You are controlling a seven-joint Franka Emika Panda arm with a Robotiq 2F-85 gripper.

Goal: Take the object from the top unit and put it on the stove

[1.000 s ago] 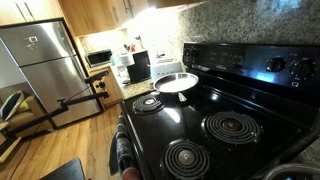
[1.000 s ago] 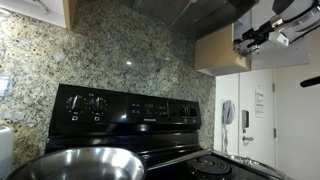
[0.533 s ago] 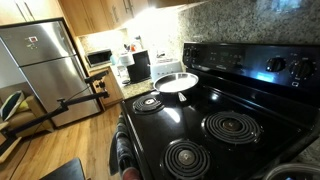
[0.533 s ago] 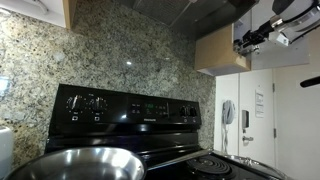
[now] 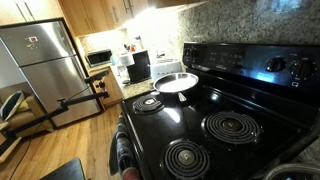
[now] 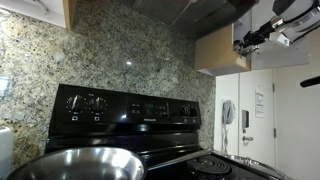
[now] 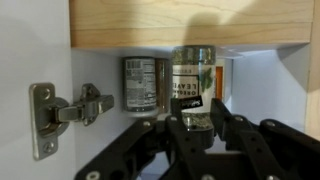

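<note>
Wrist view: looking into the open wall cabinet (image 7: 180, 25). Wooden rail across the top, metal hinge (image 7: 62, 112) on the left wall.

Two containers stand side by side on the shelf. A can (image 7: 143, 85) with a printed label is on the left. A jar (image 7: 193, 78) with a pale label is just to its right, touching it or nearly so.

Gripper (image 7: 195, 122) comes in from the bottom of the view, centred on the jar. The dark fingers (image 7: 224, 120) sit on either side of the jar's lower part, not closed on it. I read this as no grip on the jar yet. The jar is partly hidden by the fingers. The jar is upright on the shelf, not lifted as far as I can tell.

In an exterior view the arm (image 6: 280, 20) is high up at the right, reaching toward the cabinet (image 6: 218, 50) above counter level.

The stove (image 5: 190, 120) is well below it, with a glossy black top, ringed burners and a raised back panel (image 6: 130, 108) with knobs. A metal pan (image 5: 176, 82) sits on a rear burner, seen in both exterior views (image 6: 70, 162).

Also around: a towel (image 5: 125, 155) hanging at the stove front, a steel refrigerator (image 5: 45, 60) across the room, and a speckled stone backsplash (image 6: 120, 50).
</note>
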